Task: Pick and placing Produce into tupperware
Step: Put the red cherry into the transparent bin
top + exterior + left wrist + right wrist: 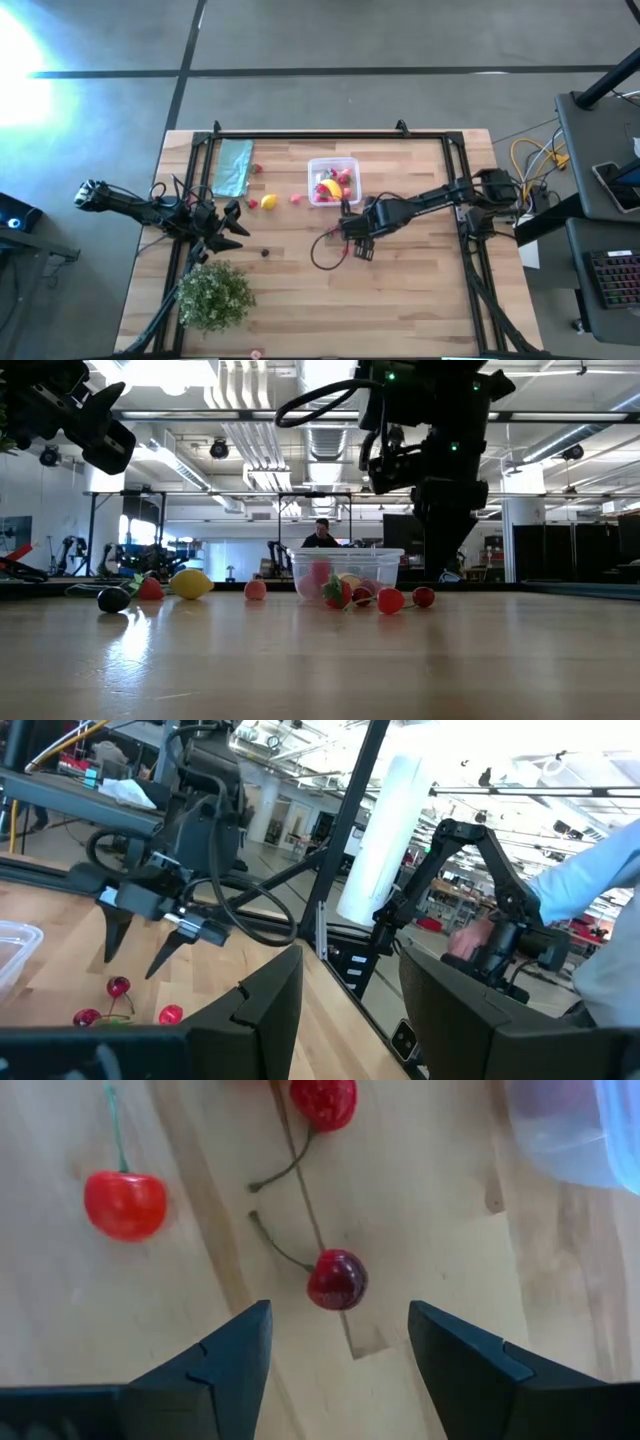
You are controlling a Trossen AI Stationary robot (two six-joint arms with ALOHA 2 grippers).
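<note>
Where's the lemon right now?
In the high view the lemon lies on the table left of the clear box, between the teal cloth and a pink berry.

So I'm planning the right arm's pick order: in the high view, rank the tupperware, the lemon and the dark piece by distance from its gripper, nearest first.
From the right gripper:
1. tupperware, just beyond it.
2. dark piece, toward the left arm's side.
3. lemon, farther that way, near the teal cloth.

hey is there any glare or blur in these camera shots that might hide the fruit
High view: bright glare on the floor at upper left, off the table. Low view: ceiling lights backlight the arms; the lemon stays clear. Right wrist view: the dark cherry is sharp, the tupperware corner blurred.
</note>
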